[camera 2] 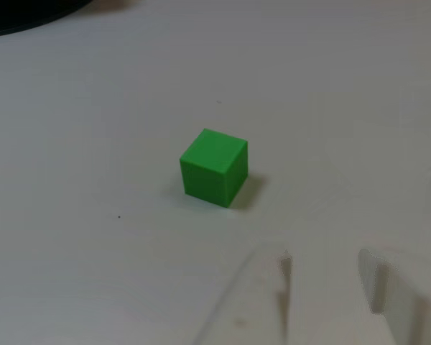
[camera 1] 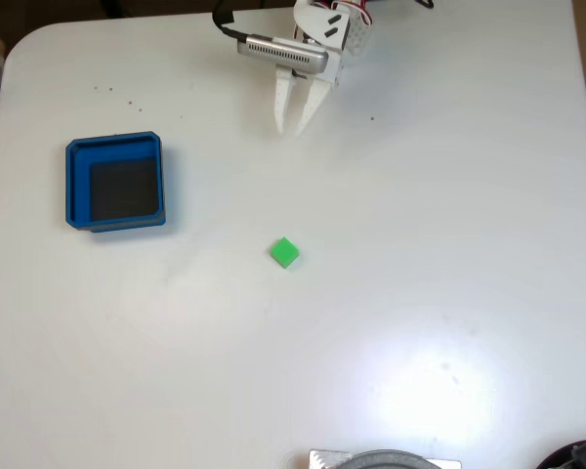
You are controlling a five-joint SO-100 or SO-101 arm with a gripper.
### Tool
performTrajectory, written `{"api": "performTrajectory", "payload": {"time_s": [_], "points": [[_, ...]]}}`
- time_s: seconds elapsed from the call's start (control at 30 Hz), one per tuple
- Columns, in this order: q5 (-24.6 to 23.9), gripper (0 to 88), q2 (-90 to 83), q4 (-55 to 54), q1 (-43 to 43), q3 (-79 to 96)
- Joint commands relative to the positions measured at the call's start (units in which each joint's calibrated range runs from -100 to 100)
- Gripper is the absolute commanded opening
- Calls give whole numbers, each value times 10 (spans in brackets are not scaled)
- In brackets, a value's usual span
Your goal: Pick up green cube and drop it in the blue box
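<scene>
- My hand (camera 1: 295,127) sits near the top edge of the worktop (camera 1: 449,244) in the fixed view, fingertips aimed down the picture. The fingers are parted by a narrow gap with nothing between them: released and empty.
- The cube (camera 1: 284,253) rests on the bare worktop, well apart from my hand. In the fixed view it lies almost straight ahead of the fingertips, a shade to the picture's right of their line.
- In the other view the cube (camera 2: 214,167) sits ahead of my blurred fingertips (camera 2: 284,269) and to the picture's left of the gap between them. No contact.
- The cube stands flat but turned, so that a vertical edge, not a face, points towards my hand. As I judge it, the fingers will need a wrist turn to close on two opposite faces.
- The box (camera 1: 75,186) stands near the left side of the fixed view, well apart from the cube and from my hand. Its dark floor is empty.
- Step in hand: the reach. The coming move calls for a straight advance along the finger line with a small correction to the picture's right. Grasp not yet made.
</scene>
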Motion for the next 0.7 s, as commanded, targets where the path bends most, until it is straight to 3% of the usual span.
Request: {"api": "performTrajectory", "payload": {"time_s": [0.0,0.2,0.67], "points": [[1,32,-2,-16,-2,-11],[1,32,69,-18,-3,-95],[0,32,421,-18,-3,-384]]}}
